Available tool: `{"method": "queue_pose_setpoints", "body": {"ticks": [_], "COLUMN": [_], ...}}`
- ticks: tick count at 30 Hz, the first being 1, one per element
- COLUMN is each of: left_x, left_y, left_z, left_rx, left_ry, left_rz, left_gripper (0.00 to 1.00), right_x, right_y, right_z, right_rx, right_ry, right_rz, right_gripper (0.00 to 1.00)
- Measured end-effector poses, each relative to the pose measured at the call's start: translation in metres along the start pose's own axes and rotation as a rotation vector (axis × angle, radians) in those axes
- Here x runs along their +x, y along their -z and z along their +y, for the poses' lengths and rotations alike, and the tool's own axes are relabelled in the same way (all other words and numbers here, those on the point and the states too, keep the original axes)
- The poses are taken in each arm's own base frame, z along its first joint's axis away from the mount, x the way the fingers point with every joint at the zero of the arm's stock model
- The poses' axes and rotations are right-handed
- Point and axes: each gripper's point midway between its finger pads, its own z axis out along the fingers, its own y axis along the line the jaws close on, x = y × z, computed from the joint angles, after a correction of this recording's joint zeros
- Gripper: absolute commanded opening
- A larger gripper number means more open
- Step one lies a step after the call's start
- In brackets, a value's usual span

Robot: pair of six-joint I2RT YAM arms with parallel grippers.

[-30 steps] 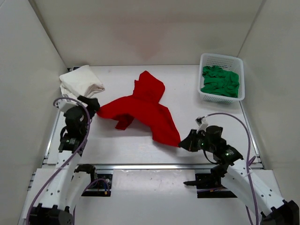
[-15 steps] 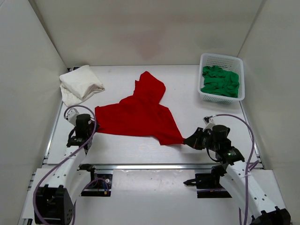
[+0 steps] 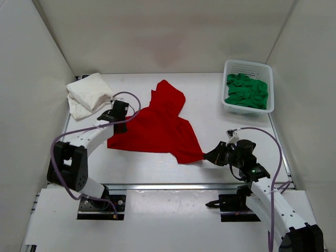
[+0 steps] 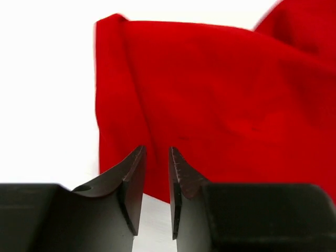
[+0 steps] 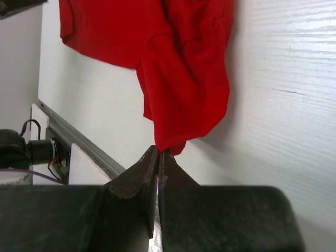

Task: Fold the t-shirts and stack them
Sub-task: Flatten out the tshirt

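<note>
Top external view first: my right gripper (image 3: 208, 156) is clamped on the near right corner of the red t-shirt (image 3: 157, 128), and the right wrist camera confirms it, with the fingers pressed together and a point of red cloth pinched at their tips. From that hand the shirt spreads away across the table (image 3: 220, 121) toward the left arm, mostly flat, with one lobe running on toward the far wall. My left gripper (image 3: 121, 109) sits at the shirt's far left edge, right where the red cloth meets bare tabletop. On the left wrist camera the jaws stand only narrowly parted, a slim gap between them, and I see no cloth caught in that gap; the red shirt (image 4: 210, 94) lies just beyond and under the fingertips, its folded left border running away from the hand. The off-white t-shirt (image 3: 90, 93) lies folded just outboard of the left gripper, close but not touching it. The green t-shirt (image 3: 247, 90) is crumpled inside the white basket (image 3: 247, 64), well beyond the right gripper, near the far right corner.
</note>
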Motion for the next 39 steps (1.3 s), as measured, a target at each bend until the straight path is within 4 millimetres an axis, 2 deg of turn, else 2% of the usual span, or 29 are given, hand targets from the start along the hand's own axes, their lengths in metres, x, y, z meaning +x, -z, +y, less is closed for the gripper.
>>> {"method": "queue_pose_setpoints", "body": {"ticks": [2, 6, 11, 13, 21, 24, 36, 38, 39], "left_x": [0.004, 0.034, 0.046, 0.053, 0.074, 0.071, 0.062, 0.061, 0.061], "left_y": [-0.005, -0.001, -0.007, -0.006, -0.017, -0.019, -0.024, -0.026, -0.028], "left_z": [-0.006, -0.008, 0.027, 0.033, 0.018, 0.014, 0.023, 0.023, 0.022], "left_rx": [-0.034, -0.066, -0.128, -0.138, -0.135, -0.139, -0.183, -0.19, -0.193], "left_ry": [-0.119, -0.291, -0.265, -0.271, -0.374, -0.386, -0.377, -0.38, -0.383], "left_rz": [0.03, 0.109, 0.176, 0.197, 0.262, 0.251, 0.236, 0.238, 0.242], "left_gripper": [0.4, 0.37, 0.46, 0.49, 0.48, 0.47, 0.43, 0.41, 0.37], "right_x": [-0.003, -0.006, -0.006, -0.008, -0.009, -0.009, -0.01, -0.01, -0.01], "right_y": [0.0, 0.0, 0.0, 0.0, 0.0, -0.001, 0.0, 0.0, 0.0], "right_z": [-0.001, 0.001, 0.003, 0.004, 0.007, 0.007, 0.009, 0.009, 0.009], "right_rx": [-0.005, -0.021, -0.03, -0.038, -0.053, -0.056, -0.068, -0.07, -0.071], "right_ry": [-0.006, 0.002, 0.011, 0.013, 0.02, 0.02, 0.024, 0.024, 0.025], "right_rz": [-0.014, -0.022, -0.021, -0.028, -0.028, -0.027, -0.026, -0.025, -0.025], "right_gripper": [0.0, 0.0, 0.0, 0.0, 0.0, 0.0, 0.0, 0.0, 0.0]}}
